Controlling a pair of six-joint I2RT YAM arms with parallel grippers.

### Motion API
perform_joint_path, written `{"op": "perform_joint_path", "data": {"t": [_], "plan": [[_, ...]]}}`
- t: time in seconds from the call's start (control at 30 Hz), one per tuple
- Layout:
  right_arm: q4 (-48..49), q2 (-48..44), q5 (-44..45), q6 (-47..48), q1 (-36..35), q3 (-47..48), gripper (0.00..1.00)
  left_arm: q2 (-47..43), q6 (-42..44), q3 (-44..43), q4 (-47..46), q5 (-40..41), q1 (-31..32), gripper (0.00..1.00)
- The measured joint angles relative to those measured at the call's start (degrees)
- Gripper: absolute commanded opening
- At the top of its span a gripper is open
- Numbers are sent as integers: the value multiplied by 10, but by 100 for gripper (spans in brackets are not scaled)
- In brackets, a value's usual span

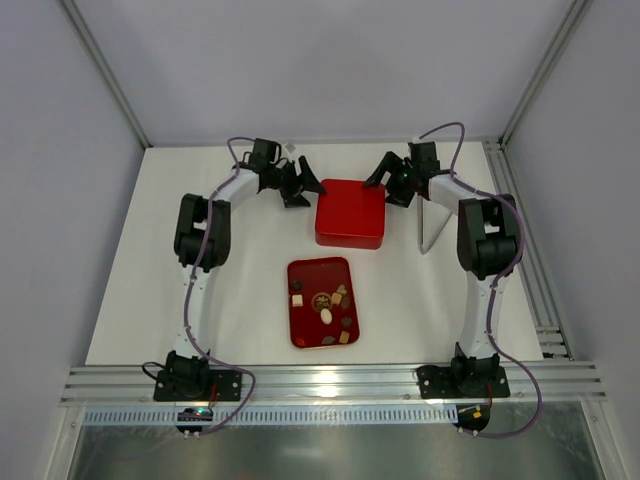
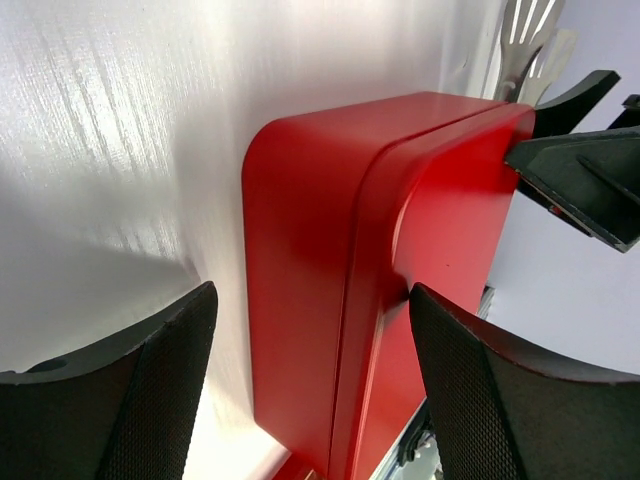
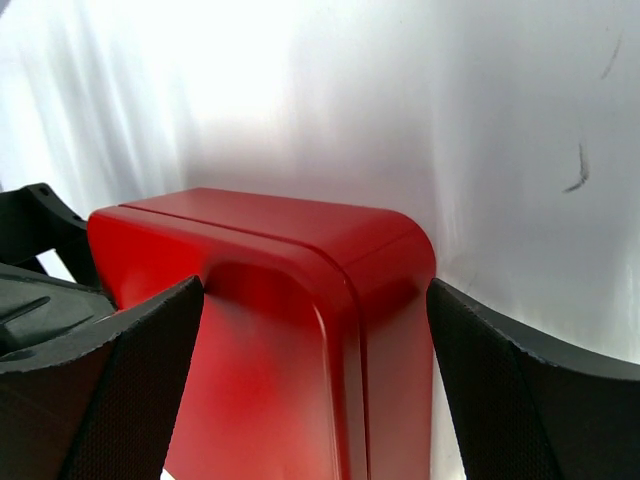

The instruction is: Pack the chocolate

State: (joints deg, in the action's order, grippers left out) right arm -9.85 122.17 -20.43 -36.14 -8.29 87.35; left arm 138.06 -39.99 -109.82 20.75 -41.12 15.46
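A closed square red box (image 1: 350, 212) sits at the back middle of the table. My left gripper (image 1: 303, 185) is open at the box's far left corner, and its jaws straddle that corner in the left wrist view (image 2: 312, 300). My right gripper (image 1: 390, 180) is open at the far right corner and straddles it in the right wrist view (image 3: 315, 290). Neither gripper holds anything. The chocolate (image 1: 325, 302), several small dark, tan and cream pieces, lies on a flat red tray (image 1: 300, 335) in front of the box.
A thin metal utensil (image 1: 425, 225) lies right of the box, beside the right arm. An aluminium rail (image 1: 320, 382) runs along the near edge, and another rail (image 1: 535, 270) lines the right side. White walls enclose the table.
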Motion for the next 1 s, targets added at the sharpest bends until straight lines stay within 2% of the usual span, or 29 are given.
{"op": "perform_joint_path", "data": {"t": [0.33,0.67,0.77,1.0], "plan": [[33,19,-21,-26,6,5,87,11,-43,-11,-19,13,0,73],[38,20,-21,-33,9,5,78,11,-56,-22,-10,42,2,67],[41,20,-20,-34,9,4,72,11,-57,-27,-2,50,3,66],[73,19,-20,-44,10,-12,68,11,-57,-34,8,61,7,61]]}}
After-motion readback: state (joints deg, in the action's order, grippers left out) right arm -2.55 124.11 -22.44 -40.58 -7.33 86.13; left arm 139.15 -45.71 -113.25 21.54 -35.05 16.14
